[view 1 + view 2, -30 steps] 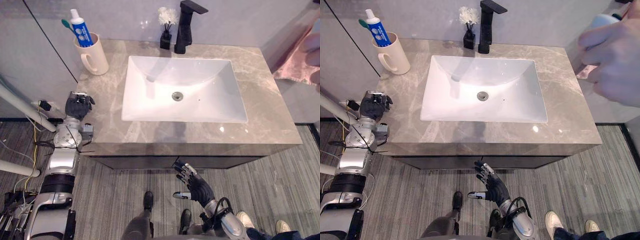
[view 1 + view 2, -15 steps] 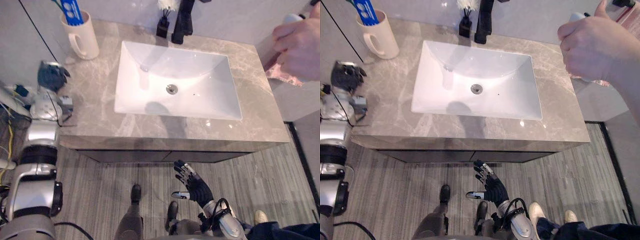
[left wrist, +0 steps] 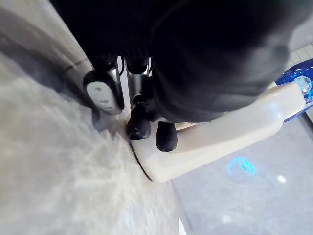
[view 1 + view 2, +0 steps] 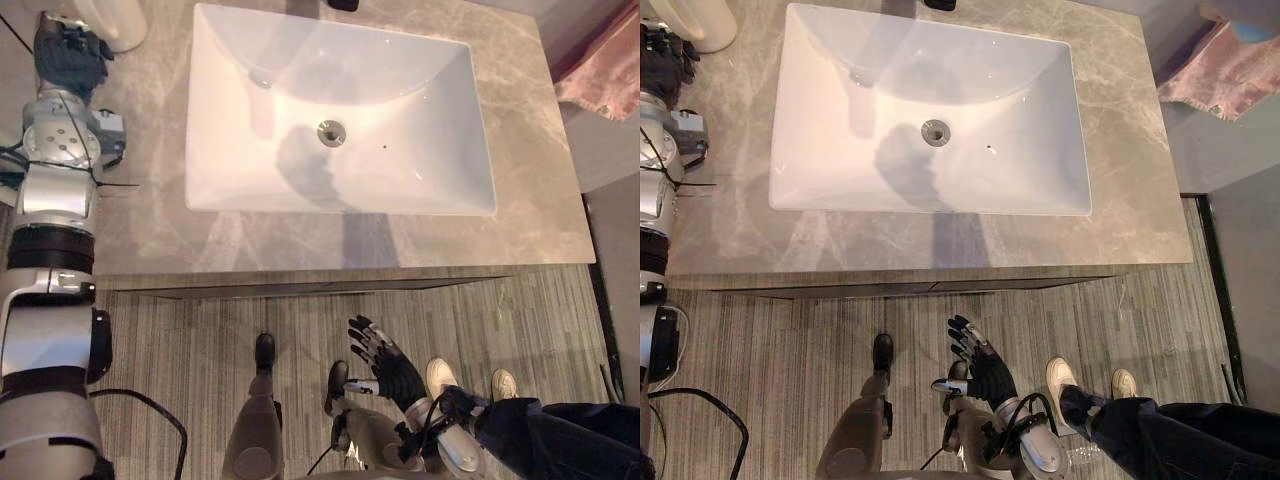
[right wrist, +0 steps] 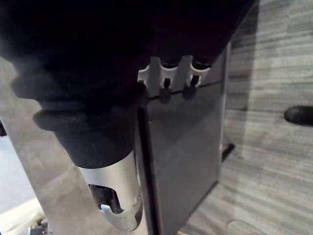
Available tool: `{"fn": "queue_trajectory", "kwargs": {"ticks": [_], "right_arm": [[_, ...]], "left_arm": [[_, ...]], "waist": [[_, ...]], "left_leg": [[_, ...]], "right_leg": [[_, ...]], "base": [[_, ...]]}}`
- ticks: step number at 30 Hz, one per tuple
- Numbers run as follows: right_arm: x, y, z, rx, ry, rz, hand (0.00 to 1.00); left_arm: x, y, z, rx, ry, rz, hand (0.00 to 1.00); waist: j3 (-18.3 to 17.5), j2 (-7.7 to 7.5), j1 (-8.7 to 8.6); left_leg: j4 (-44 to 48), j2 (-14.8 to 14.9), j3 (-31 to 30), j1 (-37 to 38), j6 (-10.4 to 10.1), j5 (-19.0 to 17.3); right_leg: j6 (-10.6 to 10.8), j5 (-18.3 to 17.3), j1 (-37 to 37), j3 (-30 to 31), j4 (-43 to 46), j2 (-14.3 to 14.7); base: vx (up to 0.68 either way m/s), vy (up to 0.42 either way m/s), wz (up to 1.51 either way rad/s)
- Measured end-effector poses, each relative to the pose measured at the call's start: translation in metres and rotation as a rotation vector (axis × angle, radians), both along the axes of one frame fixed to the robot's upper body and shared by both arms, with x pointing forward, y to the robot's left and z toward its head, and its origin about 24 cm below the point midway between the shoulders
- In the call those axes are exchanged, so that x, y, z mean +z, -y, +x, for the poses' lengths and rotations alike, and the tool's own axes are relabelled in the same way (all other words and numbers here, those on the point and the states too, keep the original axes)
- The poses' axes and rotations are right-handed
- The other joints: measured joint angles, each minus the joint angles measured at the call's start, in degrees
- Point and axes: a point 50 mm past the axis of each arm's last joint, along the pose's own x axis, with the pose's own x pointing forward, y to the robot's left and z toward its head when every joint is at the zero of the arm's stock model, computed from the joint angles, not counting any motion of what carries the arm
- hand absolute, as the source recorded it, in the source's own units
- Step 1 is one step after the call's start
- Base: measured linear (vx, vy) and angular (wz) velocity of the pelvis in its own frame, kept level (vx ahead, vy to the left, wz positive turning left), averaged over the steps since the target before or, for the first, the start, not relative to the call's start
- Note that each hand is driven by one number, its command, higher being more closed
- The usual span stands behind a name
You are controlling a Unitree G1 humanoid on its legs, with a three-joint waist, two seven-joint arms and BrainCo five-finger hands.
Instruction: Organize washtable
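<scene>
Downward my head has tipped since half a second ago, so the whole scene sits higher in both eye views. Against that shift, my left hand has drawn closer to the cream mug at the washtable's left rear corner.

The eye views catch just the mug's lower part. The left wrist view runs along its whole length and shows my hand lying against its wall near the base; whether I grip it I cannot tell. That view also shows a blue tube at the mug's mouth, its long axis in line with the upright mug's.

The white sink runs long from left to right, with its drain in the middle. A pink towel lies off the right rear corner.

My right hand hangs spread wide and holding nothing, below the counter's front edge over the plank floor, facing the dark cabinet front. A person's shoes stand just beside it.
</scene>
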Motion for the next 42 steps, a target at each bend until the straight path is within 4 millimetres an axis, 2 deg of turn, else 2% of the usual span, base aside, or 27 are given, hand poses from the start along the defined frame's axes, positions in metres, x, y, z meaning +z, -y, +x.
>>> {"fn": "queue_trajectory", "kwargs": {"ticks": [4, 10, 18, 21, 25, 27, 28, 29, 30, 32, 34, 38, 42], "right_arm": [[0.001, -0.001, 0.000, -0.006, 0.002, 0.005, 0.00], [0.001, -0.001, 0.001, -0.009, 0.003, 0.007, 0.00], [0.001, -0.001, 0.000, -0.006, 0.003, 0.007, 0.00], [0.001, -0.001, 0.001, -0.008, 0.004, 0.008, 0.00], [0.002, 0.003, 0.003, -0.032, 0.012, 0.006, 0.00], [0.003, 0.018, 0.008, -0.098, 0.019, -0.022, 0.00], [0.003, 0.022, 0.009, -0.117, 0.021, -0.031, 0.00], [0.003, 0.036, 0.011, -0.171, 0.025, -0.056, 0.00], [0.003, 0.042, 0.012, -0.195, 0.026, -0.066, 0.00], [-0.001, 0.066, 0.014, -0.310, 0.011, -0.102, 0.00], [-0.012, 0.085, 0.010, -0.414, -0.040, -0.123, 0.00], [-0.030, 0.112, -0.001, -0.567, -0.135, -0.152, 0.00], [-0.051, 0.129, -0.019, -0.671, -0.246, -0.164, 0.00]], "left_arm": [[0.013, 0.006, 0.000, -0.009, 0.024, 0.027, 1.00], [0.017, -0.002, -0.001, 0.019, 0.020, 0.030, 1.00], [0.017, -0.004, -0.002, 0.026, 0.021, 0.030, 1.00], [0.007, 0.006, -0.004, -0.030, 0.048, -0.005, 1.00], [-0.042, 0.037, -0.024, -0.203, 0.120, -0.122, 1.00], [-0.084, 0.057, -0.042, -0.289, 0.112, -0.212, 1.00], [-0.096, 0.060, -0.048, -0.304, 0.103, -0.246, 1.00], [-0.126, 0.066, -0.065, -0.322, 0.073, -0.339, 1.00], [-0.139, 0.068, -0.072, -0.324, 0.052, -0.376, 1.00], [-0.187, 0.073, -0.106, -0.318, -0.047, -0.503, 1.00], [-0.209, 0.075, -0.129, -0.302, -0.098, -0.580, 1.00], [-0.245, 0.071, -0.167, -0.255, -0.192, -0.704, 1.00], [-0.271, 0.072, -0.192, -0.219, -0.233, -0.865, 1.00]], "waist": [[0.7, -0.04, 0.06], [0.8, -0.05, -1.16], [0.8, -0.04, -1.84], [0.8, -0.02, -1.54], [0.6, 0.70, -1.33], [-0.7, 3.07, -1.08], [-1.2, 3.84, -1.03], [-2.3, 5.58, -0.96], [-2.8, 6.35, -0.90], [-4.6, 8.28, -0.54], [-6.4, 8.98, 0.21], [-9.4, 9.96, 0.27], [-11.4, 10.27, 0.24]], "left_leg": [[0.0, 0.1, 0.4, -0.8, 0.0, 0.0], [0.0, 0.0, 1.2, -0.8, -0.1, -0.3], [0.0, 0.0, 1.9, -0.8, 0.1, -0.1], [0.0, -0.1, 1.8, -0.2, 0.1, -0.1], [0.0, -0.8, 0.7, 1.9, 0.2, -0.1], [-0.1, -1.1, 0.4, 2.6, 1.0, -0.7], [-0.1, -1.1, 0.4, 2.6, 1.0, -1.0], [-0.1, -2.0, 0.5, 3.2, 1.2, -1.1], [-0.1, -2.0, 0.5, 3.5, 1.3, -1.2], [-0.5, -2.5, 0.6, 5.4, 1.5, -1.4], [-0.5, -2.8, 0.6, 6.3, 1.4, -1.8], [-0.5, -2.9, -0.8, 8.3, 1.2, -2.0], [-0.5, -2.9, -1.7, 9.5, 1.1, -1.9]], "right_leg": [[0.0, 0.3, -1.0, 0.4, -0.1, 0.0], [0.1, 0.7, -1.2, 1.4, -0.4, -0.1], [-0.1, 0.8, -1.4, 1.6, -0.4, -0.1], [-0.1, 0.8, -0.4, 1.4, -0.5, -0.2], [-0.1, 0.8, 1.8, 0.6, -0.4, -0.1], [-0.1, 0.7, 2.4, -0.3, -0.3, -0.4], [-0.2, 0.6, 2.7, -0.3, -0.3, -0.6], [0.4, 0.1, 3.2, -0.3, -0.2, -1.3], [0.5, 0.0, 3.5, -0.3, 0.0, -1.4], [1.2, -1.0, 4.7, -0.4, 0.7, -2.1], [1.0, -2.1, 5.2, -0.5, 1.6, -2.2], [0.9, -3.5, 7.4, -1.9, 2.5, -2.4], [1.1, -3.8, 9.2, -3.2, 2.4, -2.5]], "base": [[0.00, 0.006, -0.04], [0.00, 0.018, -0.07], [0.01, 0.007, -0.04], [0.04, 0.009, 0.02], [0.03, 0.018, 0.07], [-0.01, 0.034, 0.09], [0.00, 0.059, 0.03], [0.03, 0.058, 0.02], [0.03, 0.069, 0.02], [0.00, 0.053, 0.04], [0.00, 0.032, 0.05], [0.00, 0.000, 0.18], [0.00, -0.005, 0.16]]}}
